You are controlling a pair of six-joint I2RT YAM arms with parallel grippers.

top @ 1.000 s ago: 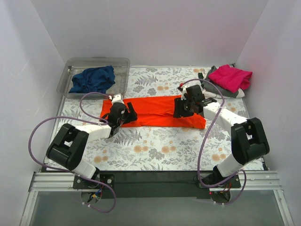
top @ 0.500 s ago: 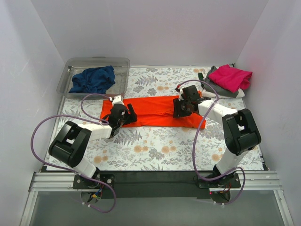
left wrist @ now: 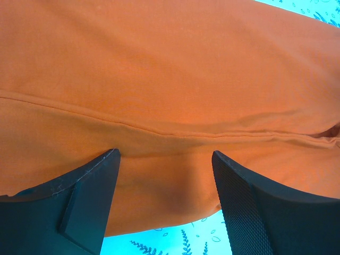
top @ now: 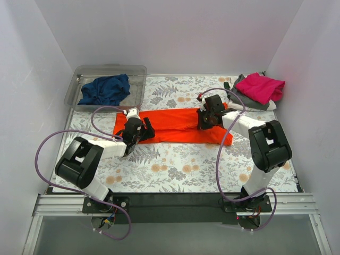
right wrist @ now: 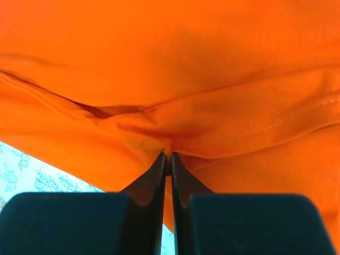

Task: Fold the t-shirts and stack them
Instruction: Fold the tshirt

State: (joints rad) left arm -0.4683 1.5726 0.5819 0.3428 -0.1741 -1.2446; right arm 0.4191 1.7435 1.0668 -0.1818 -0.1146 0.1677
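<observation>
Your orange-red t-shirt lies as a long band across the middle of the floral worktop; your left claw is spread over its left end; your right claw pinches a fold near its right end.

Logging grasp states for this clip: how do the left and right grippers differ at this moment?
The left gripper is open, its fingers spread over flat cloth of the orange-red t-shirt. The right gripper is shut, pinching a raised fold of it. The left gripper sits over the shirt's left part, the right gripper over its right part. Both are down at the same shirt.
</observation>
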